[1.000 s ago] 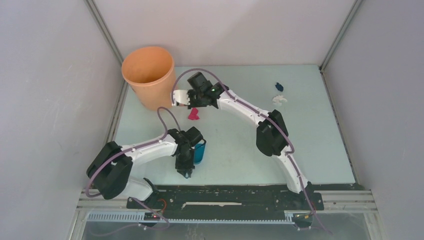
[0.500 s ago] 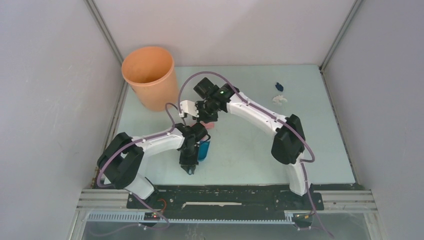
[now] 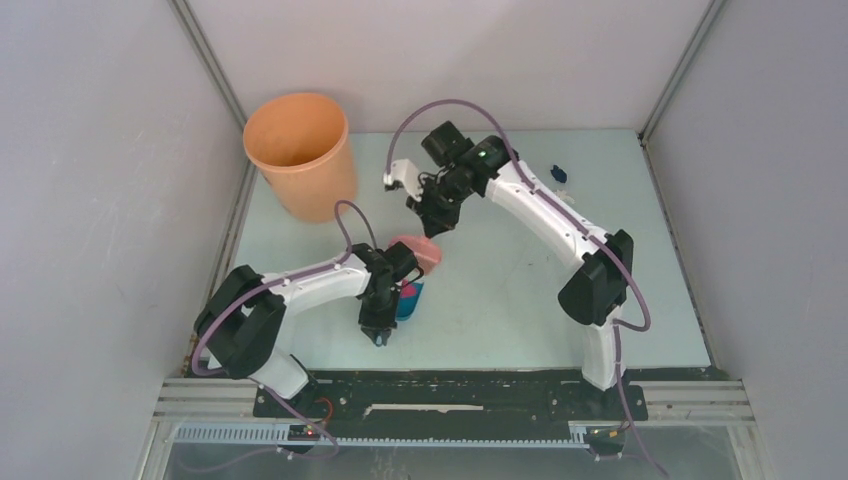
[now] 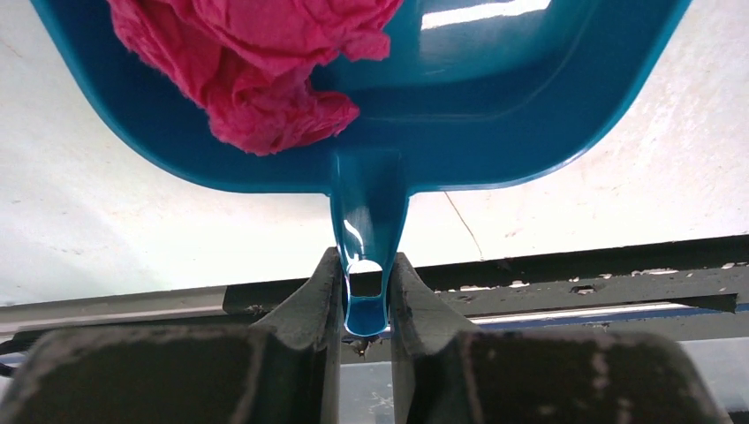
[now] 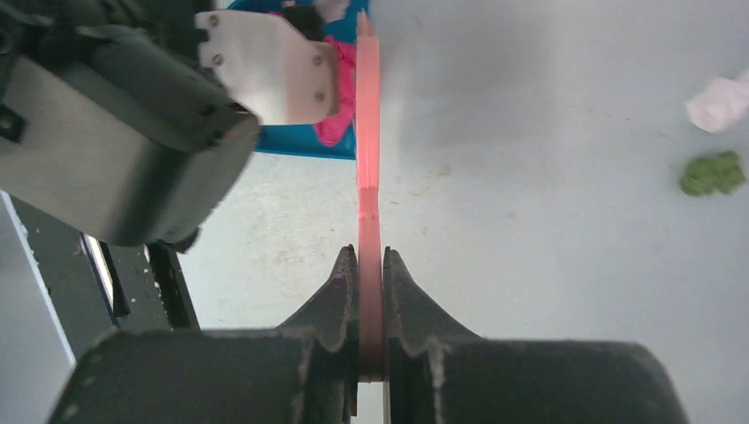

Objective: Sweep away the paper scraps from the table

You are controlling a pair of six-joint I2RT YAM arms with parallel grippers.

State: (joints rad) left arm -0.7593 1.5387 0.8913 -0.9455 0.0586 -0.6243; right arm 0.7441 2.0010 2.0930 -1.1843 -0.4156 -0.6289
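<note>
Left gripper [image 4: 365, 276] clamps the blue dustpan [image 4: 495, 106], magenta scrap [image 4: 265, 71] lying inside

Bucket [image 3: 298, 150] at far left corner of table [image 3: 640, 300]. Dustpan [image 4: 530, 88] near front edge, left of centre, with one paper scrap [image 4: 256, 79] inside; brush [image 3: 420, 250] at its far edge. Further paper scraps [image 3: 558, 173] close together, far right.
</note>
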